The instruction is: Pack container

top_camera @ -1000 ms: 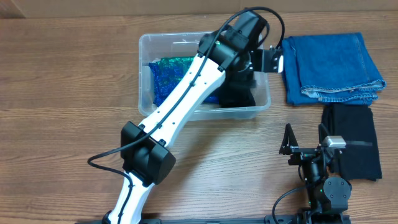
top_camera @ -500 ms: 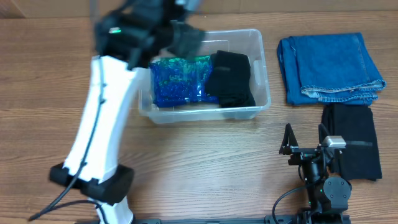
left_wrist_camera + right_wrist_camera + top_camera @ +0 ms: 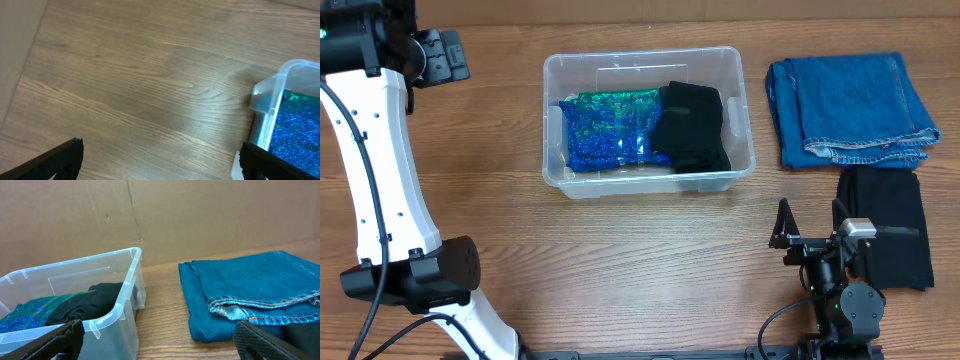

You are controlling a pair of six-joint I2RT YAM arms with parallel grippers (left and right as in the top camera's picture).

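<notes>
2 garments [image 3: 650, 130] already lie in the container [image 3: 640, 186] at the middle of the table [image 3: 620, 270]. My left gripper [image 3: 160, 162] hangs over bare wood beside it, fingers wide and empty; the right gripper [image 3: 810, 212] waits, fingers wide too. I judge the folded jeans [image 3: 850, 105] come next: reach and grasp.

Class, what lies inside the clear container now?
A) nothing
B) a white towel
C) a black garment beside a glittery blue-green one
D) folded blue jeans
C: the overhead view shows the black garment beside the blue-green item in the container; the jeans lie outside it.
</notes>
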